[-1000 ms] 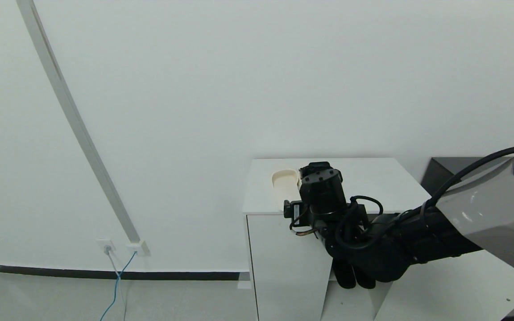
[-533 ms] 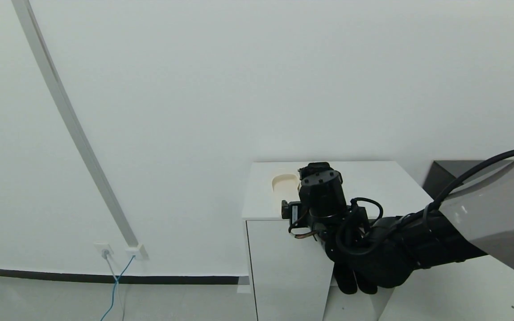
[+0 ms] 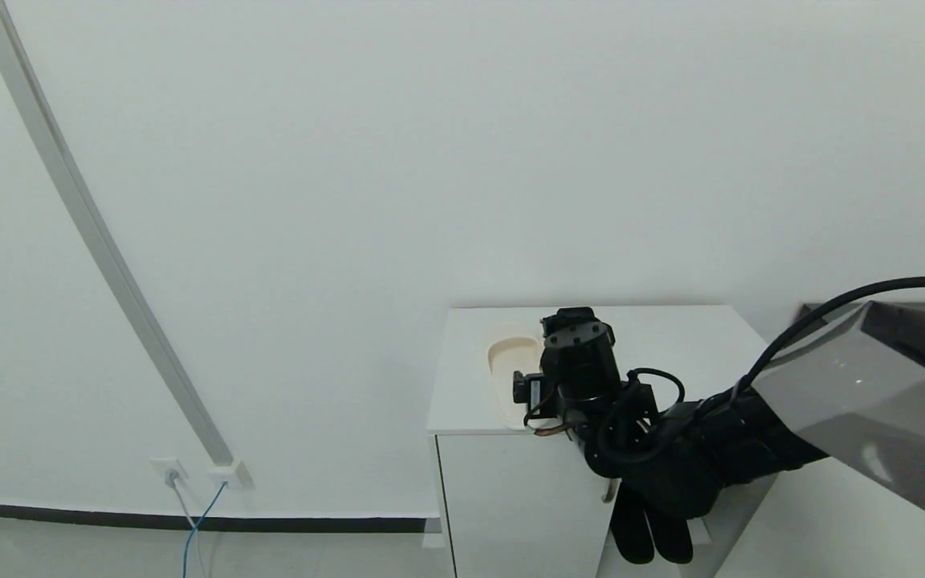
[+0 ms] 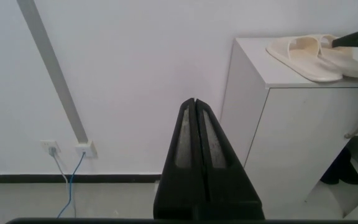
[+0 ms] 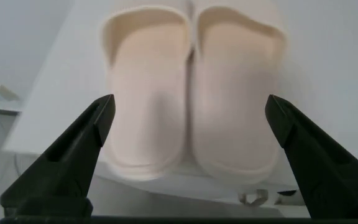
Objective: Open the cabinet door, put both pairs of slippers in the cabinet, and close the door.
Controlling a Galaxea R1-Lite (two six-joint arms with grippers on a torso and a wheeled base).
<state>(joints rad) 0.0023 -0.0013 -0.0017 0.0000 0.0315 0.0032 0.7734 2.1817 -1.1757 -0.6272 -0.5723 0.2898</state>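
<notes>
As cream slippers [image 5: 191, 87] sit atop the white cabinet [image 3: 671, 329] w/ a bare white wall [image 3: 430, 160] behind, the right gripper [image 5: 190, 104] gapes wide at the pair (left gripper [image 4: 194, 106] pinched closed, apart).

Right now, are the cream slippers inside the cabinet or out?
Out. Both slippers lie side by side on the cabinet top.

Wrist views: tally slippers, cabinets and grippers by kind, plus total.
Cream slippers: 2
Cabinet: 1
Grippers, left gripper and right gripper: 2
Total: 5
</notes>
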